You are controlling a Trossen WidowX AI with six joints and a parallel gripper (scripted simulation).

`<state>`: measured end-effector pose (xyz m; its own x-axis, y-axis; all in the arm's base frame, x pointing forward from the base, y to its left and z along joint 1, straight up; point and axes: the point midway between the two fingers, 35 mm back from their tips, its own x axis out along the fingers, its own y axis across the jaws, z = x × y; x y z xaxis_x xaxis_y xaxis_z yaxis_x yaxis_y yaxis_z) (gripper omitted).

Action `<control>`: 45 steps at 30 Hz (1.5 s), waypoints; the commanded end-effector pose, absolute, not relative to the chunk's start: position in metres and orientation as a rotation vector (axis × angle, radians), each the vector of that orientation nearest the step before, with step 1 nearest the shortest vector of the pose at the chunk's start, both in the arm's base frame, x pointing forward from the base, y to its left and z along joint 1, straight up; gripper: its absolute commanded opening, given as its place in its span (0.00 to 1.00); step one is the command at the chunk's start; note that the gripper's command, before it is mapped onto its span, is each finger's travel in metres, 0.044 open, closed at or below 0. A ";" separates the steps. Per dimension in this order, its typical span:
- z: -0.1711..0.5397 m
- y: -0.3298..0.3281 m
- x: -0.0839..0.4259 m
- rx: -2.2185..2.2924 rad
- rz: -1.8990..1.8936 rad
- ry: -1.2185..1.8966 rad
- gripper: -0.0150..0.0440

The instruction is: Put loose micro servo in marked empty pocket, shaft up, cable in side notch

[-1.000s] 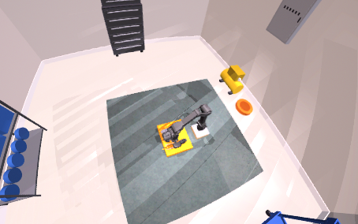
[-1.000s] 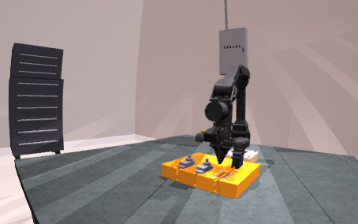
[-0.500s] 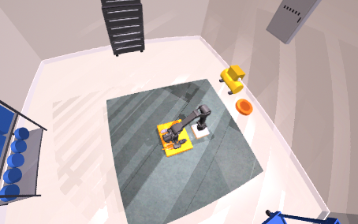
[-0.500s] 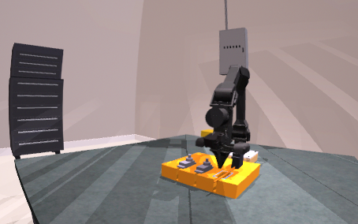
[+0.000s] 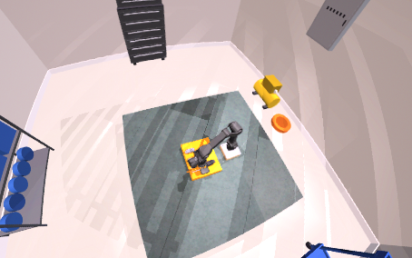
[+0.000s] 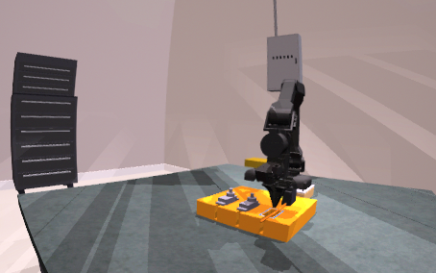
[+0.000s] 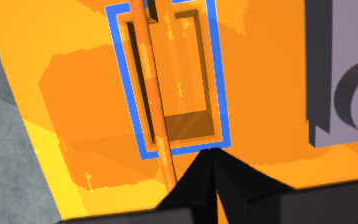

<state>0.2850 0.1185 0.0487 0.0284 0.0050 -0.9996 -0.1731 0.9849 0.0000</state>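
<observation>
The yellow-orange deck (image 5: 216, 169) (image 6: 250, 222) (image 7: 275, 100) has an open pocket (image 6: 272, 212) (image 7: 182, 75) marked with a blue outline in the wrist view. My gripper (image 6: 275, 205) (image 7: 210, 157) is shut and empty, pointing down, its tips just outside the pocket's near end in the wrist view. An orange cable (image 6: 276, 211) (image 7: 152, 85) runs lengthwise across the pocket. A dark block (image 6: 289, 196), apparently the loose servo, stands on the deck beside the fingers, outside the pocket. Its shaft direction is unclear; in the wrist view it is hidden.
Grey servos (image 6: 250, 203) (image 7: 351, 25) sit in the deck's other pockets, shafts up. The arm stands on a white block (image 5: 230, 153) beside the deck. The deck lies on a grey-green mat (image 5: 159, 191) (image 6: 144, 231). Drawers, shelves and a yellow compressor stand farther away.
</observation>
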 end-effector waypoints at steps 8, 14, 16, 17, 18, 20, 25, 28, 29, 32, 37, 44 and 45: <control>0.050 0.136 0.284 -0.126 0.139 1.537 0.25; 0.050 0.146 0.282 -0.125 0.140 1.537 0.25; 0.050 0.149 0.281 -0.125 0.140 1.537 0.25; 0.050 0.151 0.281 -0.125 0.140 1.537 0.25; 0.050 0.152 0.280 -0.125 0.140 1.537 0.25; 0.050 0.156 0.280 -0.124 0.141 1.537 0.25; 0.050 0.163 0.278 -0.124 0.141 1.537 0.25; 0.050 0.168 0.276 -0.123 0.142 1.537 0.25; 0.050 0.170 0.276 -0.123 0.142 1.537 0.25; 0.050 0.175 0.274 -0.123 0.142 1.538 0.25; 0.050 0.180 0.273 -0.123 0.143 1.538 0.25; 0.089 0.179 0.272 -0.123 0.143 1.538 0.25; 0.092 0.180 0.272 -0.122 0.143 1.538 0.25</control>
<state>0.2702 0.1770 0.0730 0.0129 0.0010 -0.9999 -0.1755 0.9845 -0.0013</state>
